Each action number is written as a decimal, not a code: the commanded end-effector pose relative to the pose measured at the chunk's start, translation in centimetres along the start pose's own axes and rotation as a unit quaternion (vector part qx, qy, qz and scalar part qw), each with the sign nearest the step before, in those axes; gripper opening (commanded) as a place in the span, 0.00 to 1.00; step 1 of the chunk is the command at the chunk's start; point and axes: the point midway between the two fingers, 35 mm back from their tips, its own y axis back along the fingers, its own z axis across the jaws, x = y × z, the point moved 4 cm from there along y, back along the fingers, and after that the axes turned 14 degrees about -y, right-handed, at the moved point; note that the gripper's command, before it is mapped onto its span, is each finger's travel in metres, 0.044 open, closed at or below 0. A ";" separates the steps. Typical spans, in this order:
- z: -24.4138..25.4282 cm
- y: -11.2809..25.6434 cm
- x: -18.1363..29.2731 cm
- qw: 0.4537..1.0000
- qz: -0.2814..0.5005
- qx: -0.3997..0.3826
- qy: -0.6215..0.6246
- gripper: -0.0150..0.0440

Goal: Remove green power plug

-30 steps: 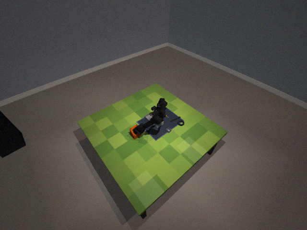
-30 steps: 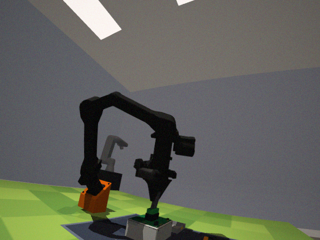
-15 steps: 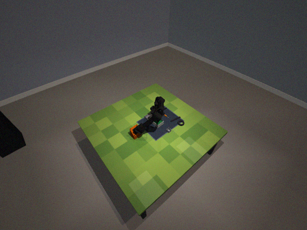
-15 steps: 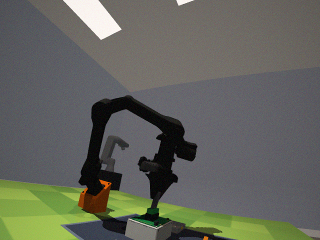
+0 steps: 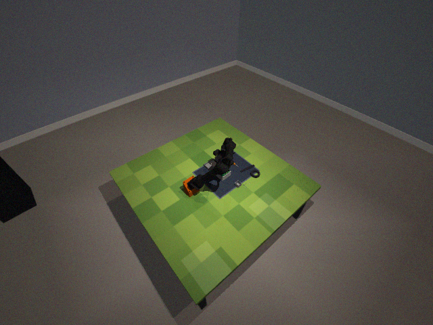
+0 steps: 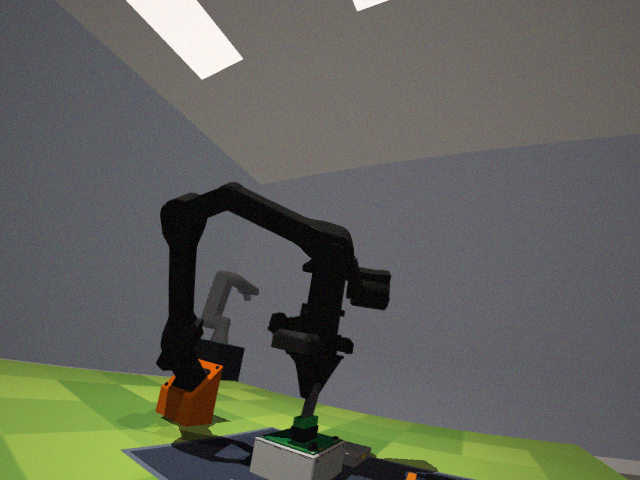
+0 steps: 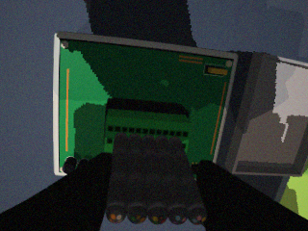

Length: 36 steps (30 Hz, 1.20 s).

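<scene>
Once plug [image 6: 306,422] [image 7: 146,120] is clamped in our fingers [image 6: 308,400], we rock gently (no straight yanking), keeping grip firm, socket [image 6: 303,432] [image 7: 146,105] unstrained.

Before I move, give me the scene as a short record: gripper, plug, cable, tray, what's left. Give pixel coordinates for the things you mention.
Gripper: above the plug, fingers either side of its wires
Plug: green plug [image 6: 306,422] [image 7: 148,120], at the black socket [image 6: 303,434] on the circuit board [image 6: 326,442] [image 7: 140,72]
Seating: how far it is loosened, cannot tell
Cable: dark wire bundle [image 7: 151,178] running from the plug
Tray: grey tray [image 5: 208,164] [image 6: 357,454] [image 7: 269,144] beside the board; plug not in it
Remaining: clamp and free plug, place, release, withdraw
</scene>
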 end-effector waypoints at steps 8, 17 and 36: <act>-2.6 1.5 -0.7 0.994 0.044 -0.100 -0.004 0.25; -1.0 2.0 -0.3 0.999 0.027 -0.034 -0.003 0.25; -0.8 -0.2 -0.2 0.999 0.028 -0.035 -0.003 0.30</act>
